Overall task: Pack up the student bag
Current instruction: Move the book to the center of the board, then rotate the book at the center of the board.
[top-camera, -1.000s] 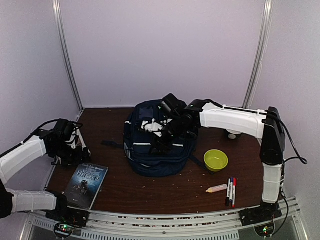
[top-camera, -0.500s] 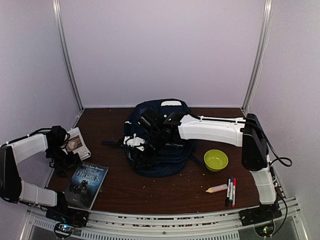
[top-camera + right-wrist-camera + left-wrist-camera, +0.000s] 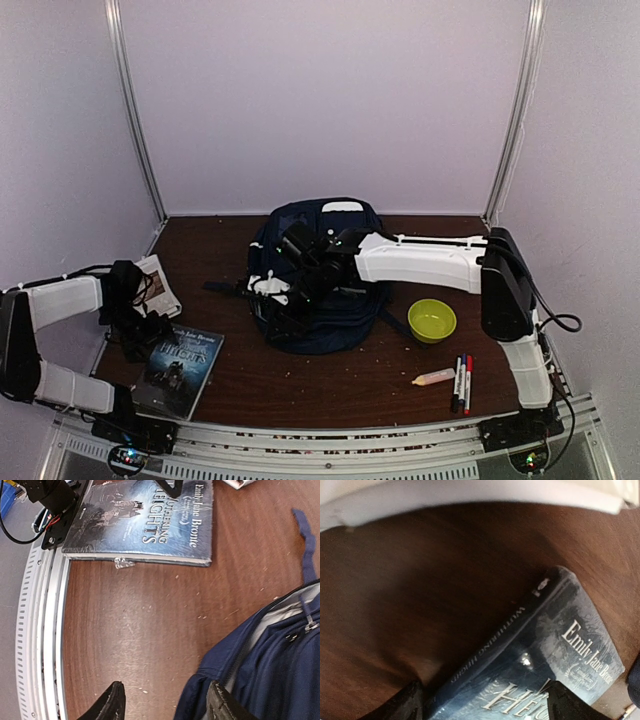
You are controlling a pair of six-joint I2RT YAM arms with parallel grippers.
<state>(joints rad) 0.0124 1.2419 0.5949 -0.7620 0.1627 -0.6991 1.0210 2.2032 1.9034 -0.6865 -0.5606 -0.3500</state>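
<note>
Left pincer [image 3: 489, 704]: standing wide open, gripping nothing, straddling the spine edge of a dark blue-grey paperback book [image 3: 180, 368].
Large navy-blue fabric student bag [image 3: 325, 322]: lying just right of the right pincer [image 3: 166, 707], long axis running near-to-far, top pointing toward the back wall.
Right pincer: hanging partly open, empty.

Dark wooden table [image 3: 300, 385], flecked with crumbs. Centre: navy backpack [image 3: 330, 325]. Lower left: book [image 3: 180, 368], cover up; pale booklet [image 3: 160, 283] above it. Right: green bowl [image 3: 432, 320]. Lower right: markers [image 3: 461, 383], small tube [image 3: 433, 377] alongside.
</note>
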